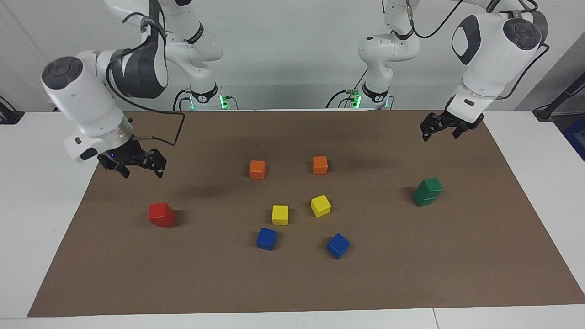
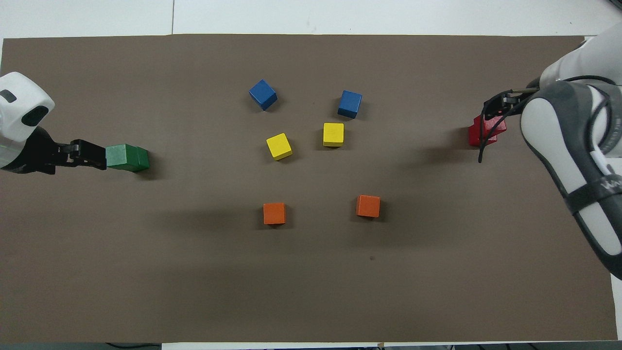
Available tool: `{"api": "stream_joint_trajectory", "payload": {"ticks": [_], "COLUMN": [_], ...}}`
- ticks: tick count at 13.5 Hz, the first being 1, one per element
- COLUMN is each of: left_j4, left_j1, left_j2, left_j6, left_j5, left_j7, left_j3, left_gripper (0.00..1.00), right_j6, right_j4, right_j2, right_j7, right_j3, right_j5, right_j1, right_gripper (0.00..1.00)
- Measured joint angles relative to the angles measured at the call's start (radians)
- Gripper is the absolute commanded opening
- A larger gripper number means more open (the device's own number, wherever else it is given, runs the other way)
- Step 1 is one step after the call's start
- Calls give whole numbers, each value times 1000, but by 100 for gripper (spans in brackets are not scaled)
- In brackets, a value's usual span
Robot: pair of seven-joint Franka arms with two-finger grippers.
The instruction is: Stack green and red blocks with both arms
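Brown mat (image 1: 292, 283) over white tabletop (image 1: 36, 183), pale wall at robots' end. Green blocks (image 1: 428, 192) stacked two high toward left arm's end, upper cube slightly offset on lower. Red blocks (image 1: 161, 214) toward right arm's end; seen as a single cube in facing view, as two offset red faces in overhead view (image 2: 486, 132), partly hidden by cable and arm. Left tool (image 1: 444, 128) raised over mat near its edge, fingers spread, nothing between them, clear of green stack. Right tool (image 1: 137, 165) raised over mat, fingers apart, released, clear of red stack. Mid-mat: two orange cubes (image 1: 257, 169) nearest robots, two yellow cubes (image 1: 280, 214) farther, two blue cubes (image 1: 266, 238) farthest, all separate.
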Motion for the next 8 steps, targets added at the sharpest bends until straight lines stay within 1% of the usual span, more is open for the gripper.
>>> {"api": "stream_joint_trajectory", "payload": {"ticks": [2, 4, 6, 8], "left_j4": [21, 33, 38, 40], "left_j1": [0, 0, 0, 1], "left_j2": [-1, -2, -3, -4], "left_j6": [-28, -45, -52, -65], "left_j5": [0, 0, 0, 0], "left_j7": [0, 0, 0, 0], "left_j3": [1, 3, 4, 8], "left_gripper": [100, 100, 100, 100], "right_j6": [-69, -129, -193, -237], "right_j4": [-1, -1, 0, 6], "right_j2": [-68, -117, -141, -146], "right_j7": [0, 0, 0, 0], "right_j3": [0, 0, 0, -1], "right_j5": [-1, -1, -1, -2], "right_j1": [0, 0, 0, -2], "right_gripper": [100, 100, 100, 100]}}
